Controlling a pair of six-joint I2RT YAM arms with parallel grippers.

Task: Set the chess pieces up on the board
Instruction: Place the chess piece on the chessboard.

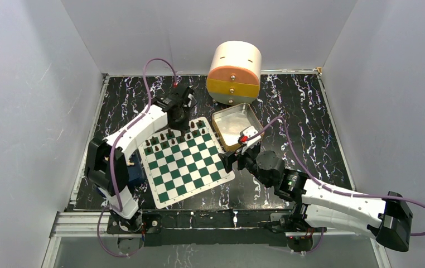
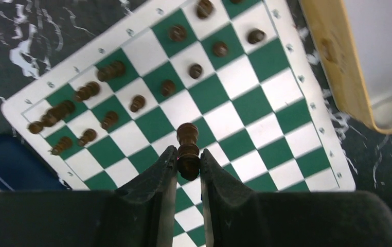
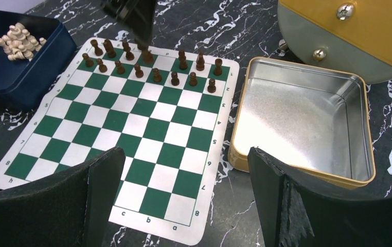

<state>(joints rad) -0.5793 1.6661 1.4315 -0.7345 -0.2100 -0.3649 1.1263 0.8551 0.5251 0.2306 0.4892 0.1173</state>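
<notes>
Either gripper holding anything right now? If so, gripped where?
Left gripper is shut on a dark chess piece, pinched at its wrist-side end between the fingertips; the rest sticks out over the board. Right gripper is open, empty.

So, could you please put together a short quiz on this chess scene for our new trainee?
1. True or false: the right pincer is shut on a chess piece.
2. What does the left pincer grip? A) a dark chess piece B) a coin C) nothing
3. Where do the light chess pieces lie?
Key: 1 false, it stands open and empty; 2 A; 3 in the blue box beside the board.
</notes>
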